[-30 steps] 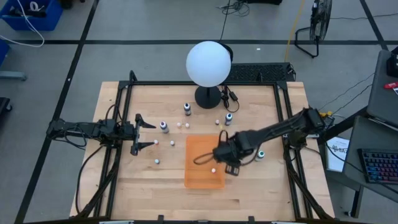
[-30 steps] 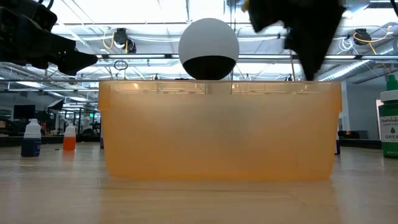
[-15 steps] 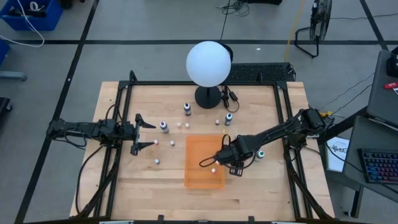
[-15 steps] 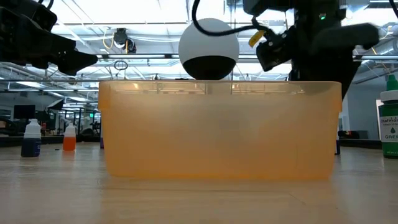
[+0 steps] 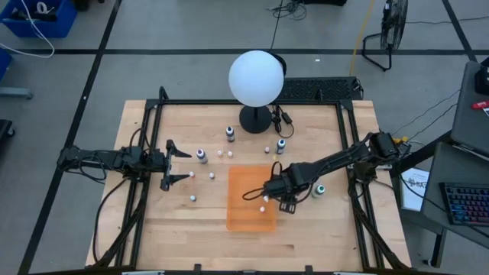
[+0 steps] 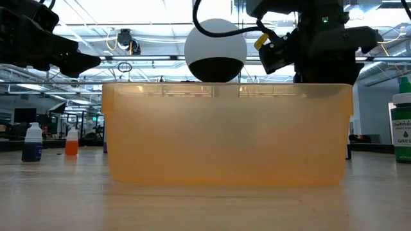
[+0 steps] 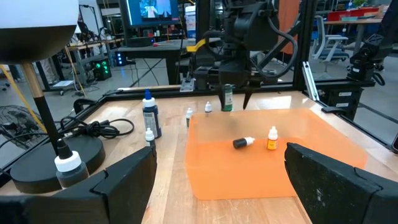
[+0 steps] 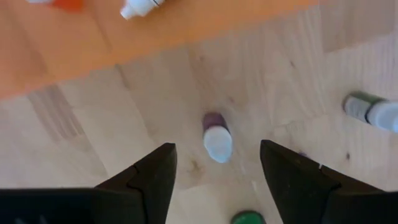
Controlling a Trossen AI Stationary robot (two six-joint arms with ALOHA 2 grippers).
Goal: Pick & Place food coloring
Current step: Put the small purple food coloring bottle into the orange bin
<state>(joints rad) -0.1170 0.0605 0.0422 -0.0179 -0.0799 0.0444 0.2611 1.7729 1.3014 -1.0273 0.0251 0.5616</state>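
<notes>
Looking down from the high view, the right pincer hangs at the right-hand edge of the orange tray, a little further toward that edge than a second ago, and its fingers have just spread wider. The left pincer waits over the left of the table, fingers wide apart. Most of the food coloring is still loose on the wood: a blue-topped bottle near the left arm, a green-topped bottle just right of the right arm, and a tiny whitish bottle left of the tray.

The low view shows the right pincer behind the tray, its fingers hidden below the rim.

In the left wrist view, two tiny bottles are already in the tray: one lying on its side, one upright with orange contents.

The right wrist view looks past the parted fingers at a small dark bottle with a white cap, standing on the bare wood just outside the tray, apart from both fingers. Nothing is gripped. The widening probably readies a descent onto this bottle, so most of the task remains.
</notes>
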